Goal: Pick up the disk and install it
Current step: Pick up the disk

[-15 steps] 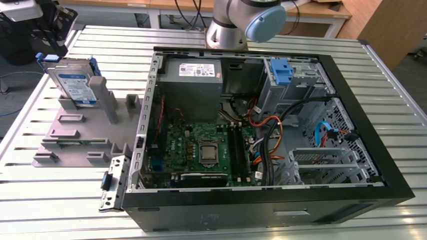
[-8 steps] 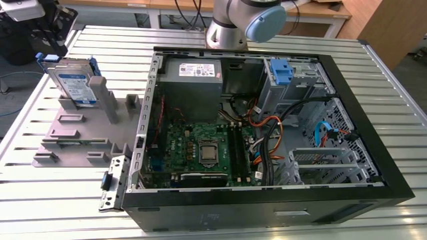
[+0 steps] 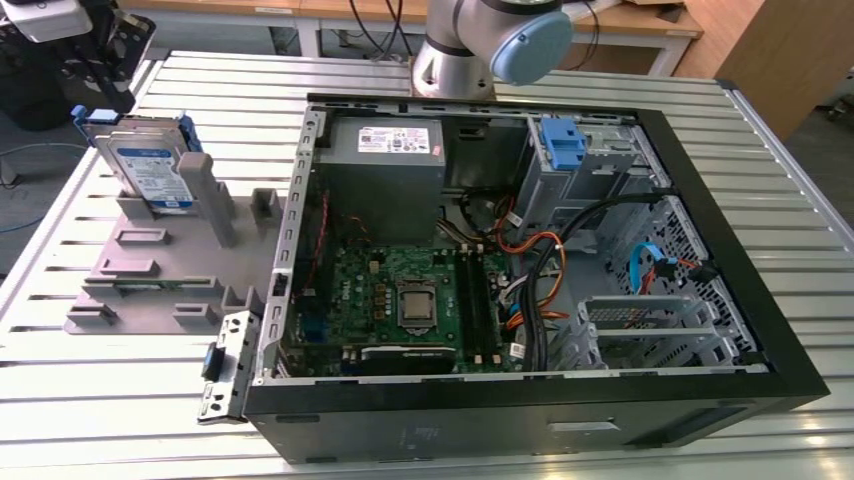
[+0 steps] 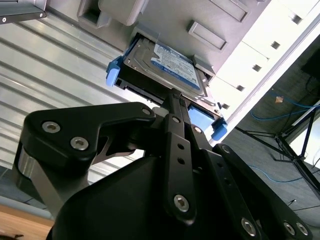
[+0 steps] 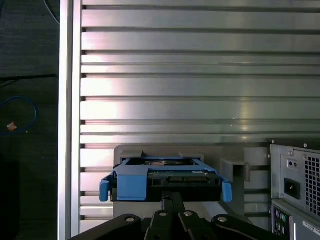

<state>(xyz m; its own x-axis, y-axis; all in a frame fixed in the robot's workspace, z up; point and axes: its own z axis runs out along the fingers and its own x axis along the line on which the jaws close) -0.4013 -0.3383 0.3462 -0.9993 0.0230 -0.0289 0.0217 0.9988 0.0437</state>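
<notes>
One disk (image 3: 147,168): flat silver metal hard drive in bright blue plastic carrier, upright in the grey plastic fixture (image 3: 150,268) on the slatted worktop (image 3: 240,78).
End effector (image 4: 172,94): at its edge; it grips nothing.
Technique: we'd centre squarely, lift straight.

Count so far:
- 1 open computer case (image 3: 747,330) on 1 slatted worktop (image 3: 134,400).
- Inside the case: 1 motherboard (image 3: 387,300), 1 grey power supply box (image 3: 387,160), 1 upright blue latch (image 3: 565,145).
- Beside the case, on the exterior view's left: 1 grey fixture (image 3: 147,270), 1 disk (image 3: 144,165), 1 pincer (image 5: 169,196).
- At the case's far edge: 1 arm (image 3: 487,45).
</notes>
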